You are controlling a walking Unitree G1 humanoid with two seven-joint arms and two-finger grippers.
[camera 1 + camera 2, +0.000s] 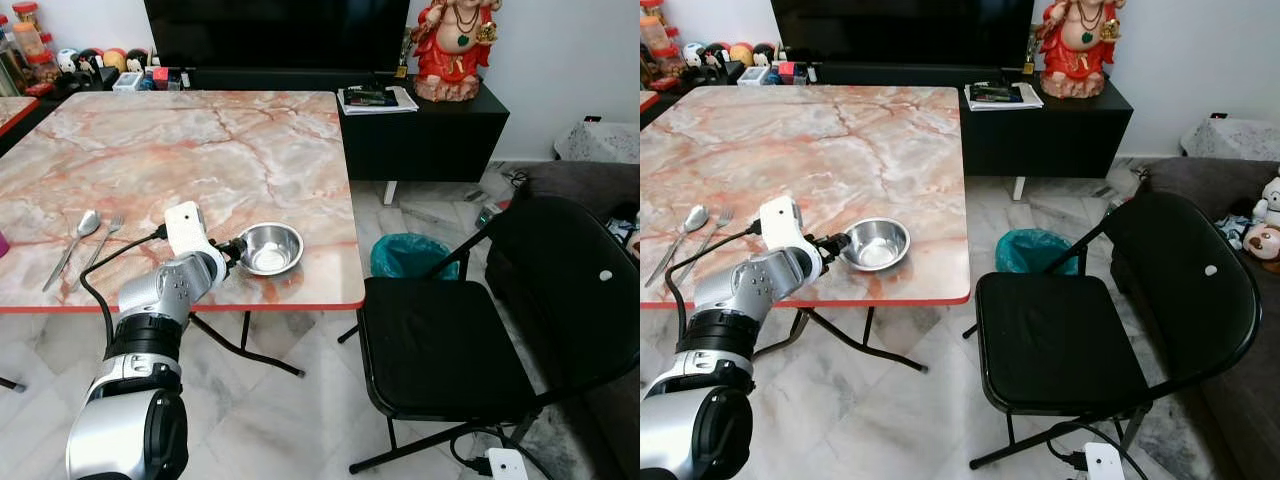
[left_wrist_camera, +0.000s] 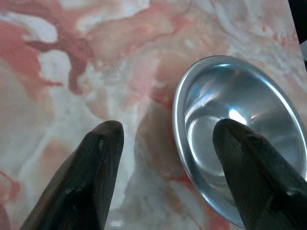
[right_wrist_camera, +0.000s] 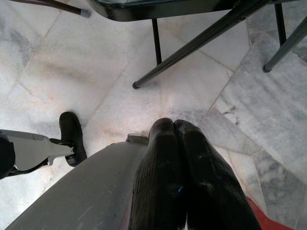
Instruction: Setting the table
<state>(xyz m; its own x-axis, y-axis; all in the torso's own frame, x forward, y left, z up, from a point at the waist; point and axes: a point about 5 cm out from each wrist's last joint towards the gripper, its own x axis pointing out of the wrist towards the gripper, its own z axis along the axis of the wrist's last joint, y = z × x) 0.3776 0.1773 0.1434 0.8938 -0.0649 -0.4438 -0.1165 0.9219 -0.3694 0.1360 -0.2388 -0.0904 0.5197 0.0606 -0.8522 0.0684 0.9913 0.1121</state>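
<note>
Your left gripper (image 2: 163,139) is spread wide, straddling the near rim of a steel bowl (image 1: 272,248): one finger over the inside, the other above the bare marble table (image 1: 200,150). The bowl sits near the table's front right corner, close to the red edge. If you clamp off-center, the thin rim may slip (steel looks slick) and the bowl could skid off. A spoon (image 1: 72,245) and fork (image 1: 97,249) lie close together, toward your left. Your right gripper (image 3: 175,127) hangs idle, fingers pressed together.
</note>
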